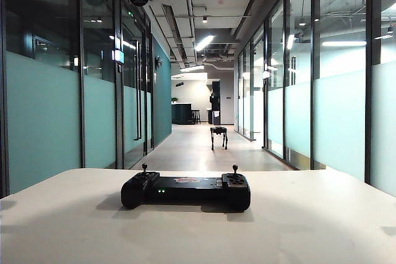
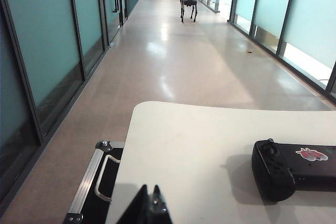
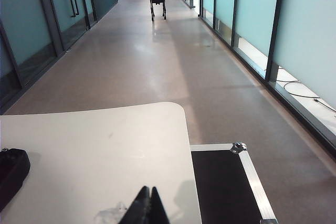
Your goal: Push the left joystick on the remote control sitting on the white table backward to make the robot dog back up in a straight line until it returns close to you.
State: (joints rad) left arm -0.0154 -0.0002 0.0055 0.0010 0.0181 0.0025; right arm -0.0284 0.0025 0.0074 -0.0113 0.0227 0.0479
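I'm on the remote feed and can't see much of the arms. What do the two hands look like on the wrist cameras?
Little shows. The left hand is two black, pointed fingers meeting at a narrow tip, with a small silvery screw near it. The right hand is matching black and wedge-shaped. No cables, markings or arm links are visible.

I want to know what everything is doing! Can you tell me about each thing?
Remote: flat on the table, green lights on.
Left joystick: upright, untouched.
Right joystick: upright, untouched.
Dog: standing far down the hallway.
Left gripper: shut, empty.
Right gripper: shut, empty.
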